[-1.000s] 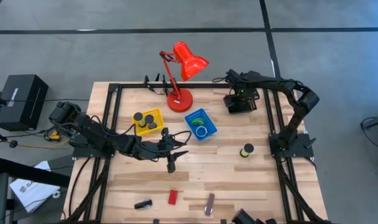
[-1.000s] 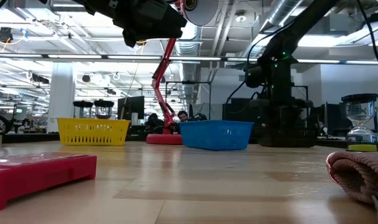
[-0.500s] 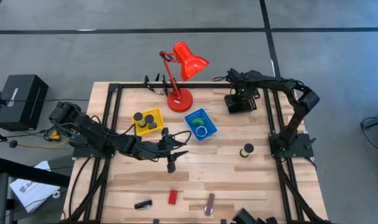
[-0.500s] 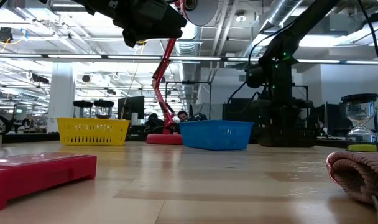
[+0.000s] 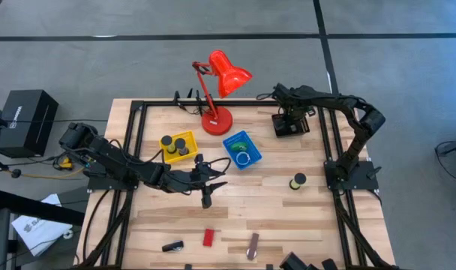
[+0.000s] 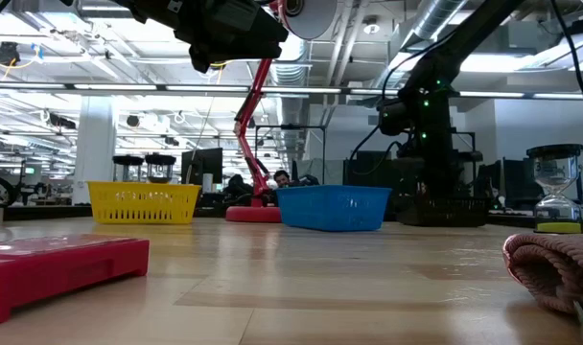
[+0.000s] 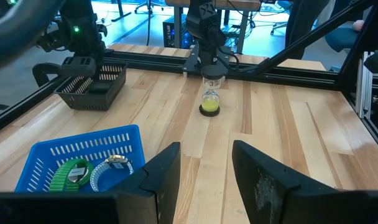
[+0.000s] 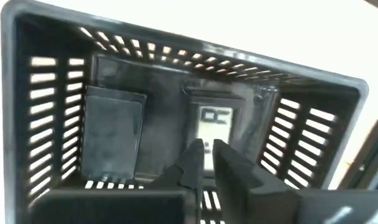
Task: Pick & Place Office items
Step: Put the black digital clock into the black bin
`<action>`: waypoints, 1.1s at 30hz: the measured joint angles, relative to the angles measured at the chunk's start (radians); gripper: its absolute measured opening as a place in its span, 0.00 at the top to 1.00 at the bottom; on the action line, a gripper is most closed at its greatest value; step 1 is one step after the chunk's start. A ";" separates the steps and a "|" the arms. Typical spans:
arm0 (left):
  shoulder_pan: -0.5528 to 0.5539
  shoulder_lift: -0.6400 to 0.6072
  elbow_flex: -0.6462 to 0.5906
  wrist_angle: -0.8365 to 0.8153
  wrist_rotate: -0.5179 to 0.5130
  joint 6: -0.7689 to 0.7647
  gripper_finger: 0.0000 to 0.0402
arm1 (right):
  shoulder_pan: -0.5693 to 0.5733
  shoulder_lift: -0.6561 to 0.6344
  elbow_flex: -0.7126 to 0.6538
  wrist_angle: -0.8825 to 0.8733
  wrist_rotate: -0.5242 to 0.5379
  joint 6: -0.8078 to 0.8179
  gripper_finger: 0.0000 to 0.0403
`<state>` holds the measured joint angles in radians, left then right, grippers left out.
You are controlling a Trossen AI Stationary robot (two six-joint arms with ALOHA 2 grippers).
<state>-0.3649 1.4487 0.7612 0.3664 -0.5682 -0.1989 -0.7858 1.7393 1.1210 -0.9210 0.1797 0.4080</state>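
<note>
My right gripper (image 8: 206,163) hangs over the black mesh tray (image 5: 290,126) at the far right, pointing down, fingers shut with nothing between them. Two black blocks lie on the tray's floor: a plain one (image 8: 111,130) and one with a pale display (image 8: 214,124). My left gripper (image 5: 210,189) waits open above mid-table, nothing between its fingers (image 7: 161,180). The yellow tray (image 5: 179,146) holds two hourglasses with black caps. The blue tray (image 5: 241,150) holds a green piece (image 7: 69,174) and a silvery ring (image 7: 111,169). A red block (image 5: 208,237), a black piece (image 5: 172,245) and a brown-silver bar (image 5: 253,245) lie near the front edge.
A tall red desk lamp (image 5: 217,97) stands at the far edge between the trays. A small hourglass with a yellow base (image 5: 298,181) stands on the right half of the table. Black frame rails run along the table's sides. Bare wood lies between the trays and the front items.
My right gripper has shut its fingers over the black tray, rolling slightly while staying in place. My left arm has kept still.
</note>
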 joint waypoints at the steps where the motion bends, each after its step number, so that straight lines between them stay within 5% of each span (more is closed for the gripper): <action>1: 0.000 0.000 0.000 0.000 0.000 0.000 0.65 | 0.000 0.000 0.000 -0.005 0.008 0.000 0.96; 33: 0.000 0.000 0.000 0.000 0.000 0.000 0.65 | -0.061 0.017 -0.121 0.111 0.028 -0.034 1.00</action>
<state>-0.3649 1.4487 0.7612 0.3660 -0.5678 -0.1989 -0.8466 1.7561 1.0004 -0.8097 0.2081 0.3741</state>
